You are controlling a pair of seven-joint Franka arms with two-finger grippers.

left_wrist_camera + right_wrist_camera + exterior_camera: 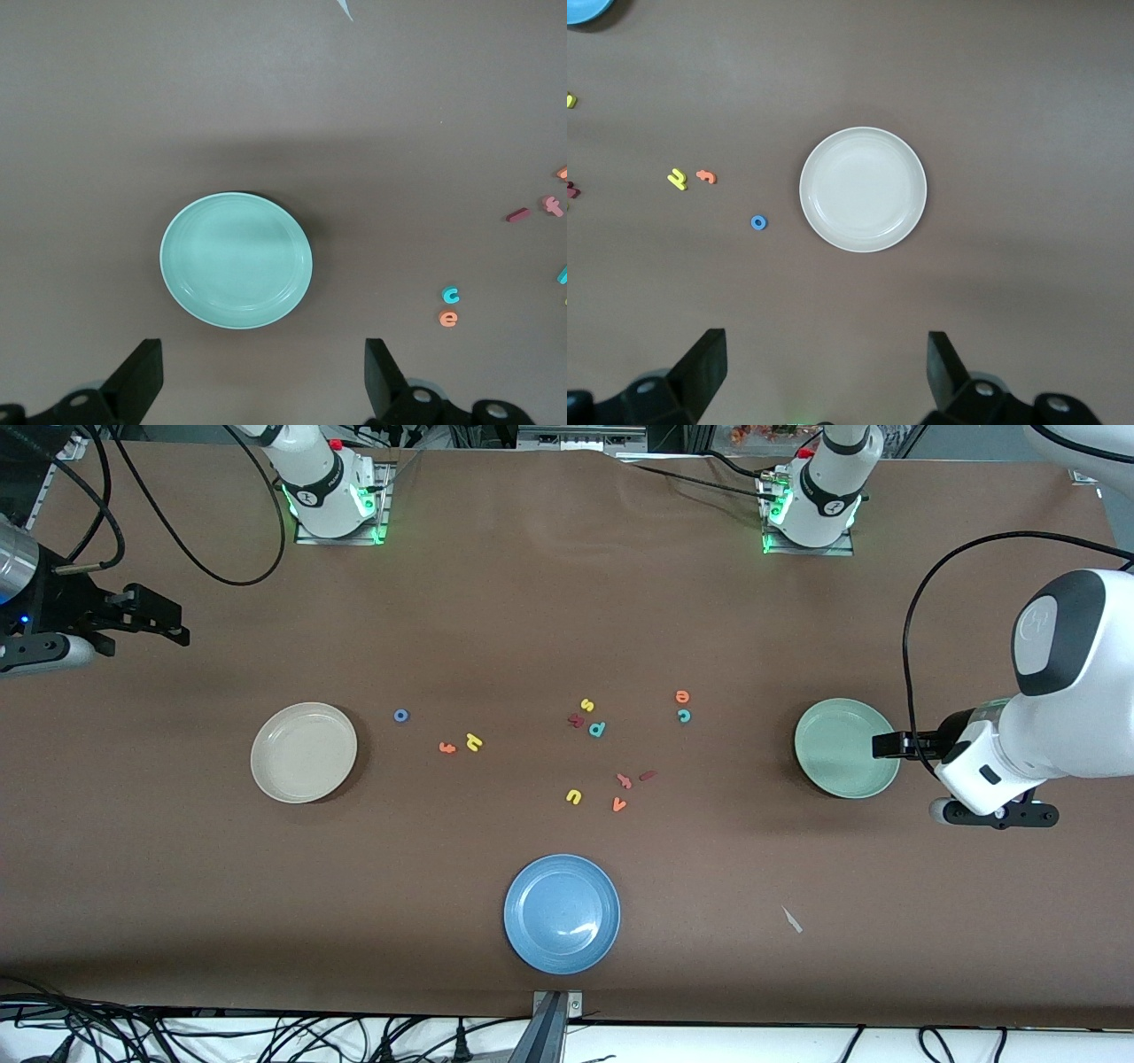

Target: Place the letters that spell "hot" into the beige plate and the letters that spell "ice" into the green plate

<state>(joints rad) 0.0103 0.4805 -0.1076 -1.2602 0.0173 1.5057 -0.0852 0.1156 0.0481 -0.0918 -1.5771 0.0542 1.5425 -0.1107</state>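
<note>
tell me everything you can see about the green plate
The green plate is a round, shallow dish in pale mint with a raised rim and faint rings inside, glossy and plastic-looking. It sits flat and upright on the brown table toward the left arm's end, with nothing in it. No letter touches it; the nearest are the teal c and orange e. The open left claw hangs over the plate's edge without touching it.

Only readable stuff is the foam letters themselves on the brown table (496, 629): yellow "s" (586, 705), teal "p" (597, 729), yellow "u" (573, 796), orange "v" (618, 804), yellow "h" (474, 741), blue "o" (401, 715), teal "c" (683, 715) and orange "e" (681, 696). No brand text I can make out.
</note>
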